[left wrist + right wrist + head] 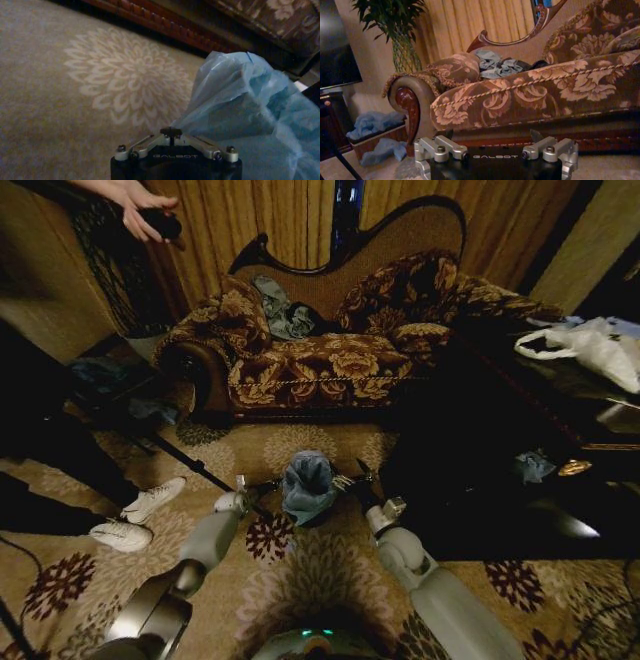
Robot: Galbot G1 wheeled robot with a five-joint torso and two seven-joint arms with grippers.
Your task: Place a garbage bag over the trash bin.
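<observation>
"GALBOT" on gripper bases, garbage bag (307, 485) seemingly draped

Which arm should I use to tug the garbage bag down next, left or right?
Left, probably. The left gripper sits right beside the garbage bag, whose film rises just ahead of it in its wrist view. The right gripper is also near the bag but faces the sofa.

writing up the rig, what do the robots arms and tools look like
Both arms are smooth pale grey shells with rounded joints. The left tool and right tool are black blocks with silver-grey metal finger brackets and small bolts. The wrist views show white GALBOT lettering on each black housing.
</observation>
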